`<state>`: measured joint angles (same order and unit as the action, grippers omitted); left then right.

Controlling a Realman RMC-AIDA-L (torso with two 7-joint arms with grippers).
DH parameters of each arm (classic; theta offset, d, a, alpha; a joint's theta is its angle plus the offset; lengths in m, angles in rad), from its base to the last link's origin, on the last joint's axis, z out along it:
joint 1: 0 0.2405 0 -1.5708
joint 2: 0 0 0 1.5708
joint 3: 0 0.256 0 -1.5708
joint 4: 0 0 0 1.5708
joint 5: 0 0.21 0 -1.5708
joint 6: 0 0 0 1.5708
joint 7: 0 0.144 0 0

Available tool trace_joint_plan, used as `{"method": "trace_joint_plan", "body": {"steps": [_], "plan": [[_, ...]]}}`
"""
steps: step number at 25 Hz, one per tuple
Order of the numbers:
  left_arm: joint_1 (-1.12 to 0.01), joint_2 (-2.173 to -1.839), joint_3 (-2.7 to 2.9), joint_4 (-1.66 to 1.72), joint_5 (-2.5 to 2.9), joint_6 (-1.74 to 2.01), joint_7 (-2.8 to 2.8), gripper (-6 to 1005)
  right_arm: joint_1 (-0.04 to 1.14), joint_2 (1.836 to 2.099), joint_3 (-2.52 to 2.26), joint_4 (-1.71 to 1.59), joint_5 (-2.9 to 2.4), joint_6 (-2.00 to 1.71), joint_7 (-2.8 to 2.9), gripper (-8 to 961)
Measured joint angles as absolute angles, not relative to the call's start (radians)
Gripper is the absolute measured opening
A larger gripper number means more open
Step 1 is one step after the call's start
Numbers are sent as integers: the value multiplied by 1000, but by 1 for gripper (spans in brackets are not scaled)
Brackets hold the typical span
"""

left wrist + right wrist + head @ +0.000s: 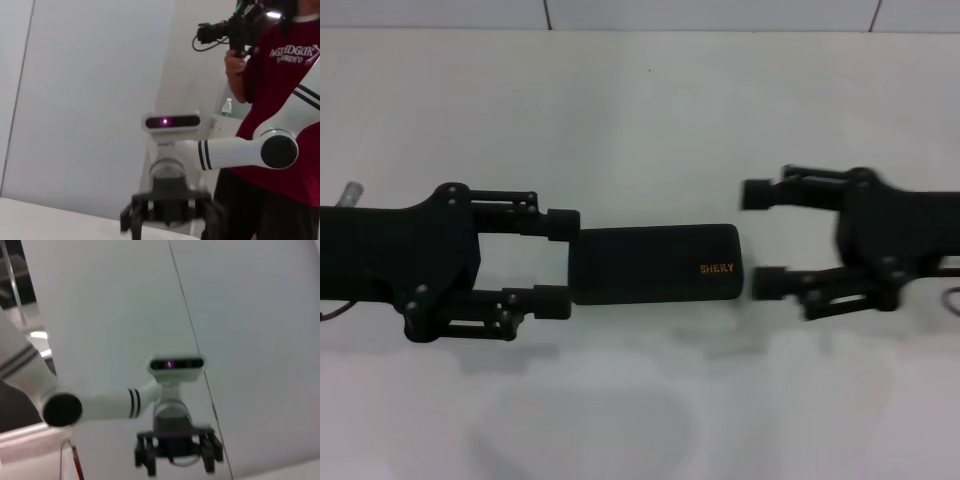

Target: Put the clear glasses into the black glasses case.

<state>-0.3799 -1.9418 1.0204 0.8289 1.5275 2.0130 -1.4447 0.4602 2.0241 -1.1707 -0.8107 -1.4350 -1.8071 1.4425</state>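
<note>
Since the black case (655,264) lies shut on the white table (640,110), and no glasses show anywhere, the glasses are likely already inside, so the job looks nearly done. The left gripper (558,262) has its fingers apart, right at one end of the case. The right gripper (760,238) hangs wide open just past the other end. The case looks hard and flat, with round corners and orange letters.
</note>
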Motion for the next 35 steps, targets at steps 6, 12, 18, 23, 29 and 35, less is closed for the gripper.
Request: {"method": "trace_joint_plan", "body": {"steps": [6, 12, 18, 23, 29, 35], "plan": [[-381, -1928, 996, 773, 1532, 2013, -1393, 649, 492, 2026, -1323, -797, -1379, -1692, 1391, 879], [-375, -1922, 996, 762, 1533, 2013, -1381, 650, 492, 2024, -1329, -799, -1357, -1692, 1389, 879], [-377, -1922, 996, 761, 1534, 2014, -1379, 650, 484, 2026, -1336, -788, -1357, -1693, 1387, 879], [-376, -1925, 996, 761, 1534, 2014, -1378, 649, 481, 2026, -1338, -785, -1356, -1695, 1384, 879], [-372, -1930, 996, 761, 1534, 2013, -1378, 650, 480, 2026, -1347, -778, -1356, -1696, 1378, 879], [-371, -1932, 996, 761, 1534, 2012, -1378, 649, 480, 2026, -1347, -778, -1356, -1696, 1378, 879]]}}
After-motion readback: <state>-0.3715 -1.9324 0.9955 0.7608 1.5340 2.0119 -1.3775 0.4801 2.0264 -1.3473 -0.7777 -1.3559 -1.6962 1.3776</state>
